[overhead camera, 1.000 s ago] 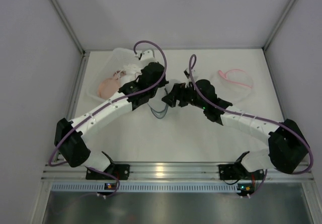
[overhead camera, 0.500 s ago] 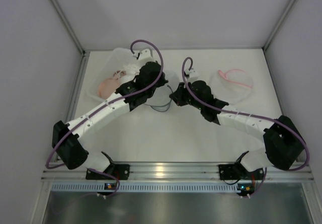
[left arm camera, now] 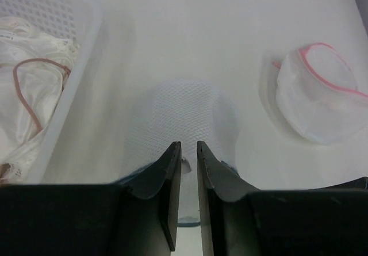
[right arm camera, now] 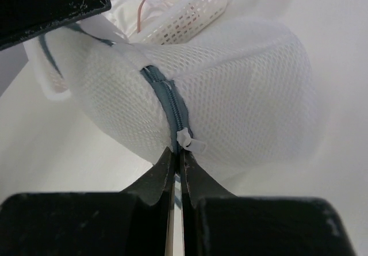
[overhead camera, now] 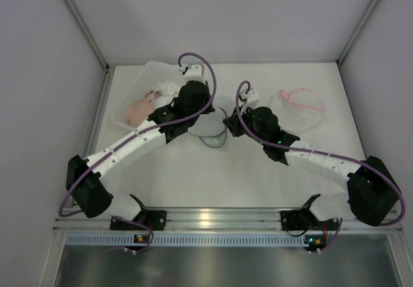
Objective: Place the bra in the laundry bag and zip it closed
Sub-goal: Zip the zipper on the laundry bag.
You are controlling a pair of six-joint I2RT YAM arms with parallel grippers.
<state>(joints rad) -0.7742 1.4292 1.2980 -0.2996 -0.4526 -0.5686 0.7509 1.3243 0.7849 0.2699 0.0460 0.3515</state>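
The white mesh laundry bag (overhead camera: 213,134) lies bulging at mid-table between both arms, its grey-blue zipper (right arm camera: 167,95) running along its top. My right gripper (right arm camera: 177,151) is shut on the bag's zipper edge, just below the white pull tab (right arm camera: 190,140). My left gripper (left arm camera: 188,146) hovers over the bag's other end (left arm camera: 184,109), jaws a narrow gap apart with nothing pinched and the pull tab (left arm camera: 185,163) just beyond its tips. From above, the left gripper (overhead camera: 206,120) and right gripper (overhead camera: 227,126) meet at the bag. The bra is hidden; the mesh shows no contents.
A white plastic basket (overhead camera: 150,74) at the back left holds pale garments with a thin brownish strap (left arm camera: 34,80). A second mesh bag with pink trim (overhead camera: 302,103) lies at the back right. Grey walls enclose the table on three sides.
The right gripper closed on the bag's zipper edge after moving slightly right toward it. The left gripper's jaws parted slightly. The bag now sits rounder and a little farther back.
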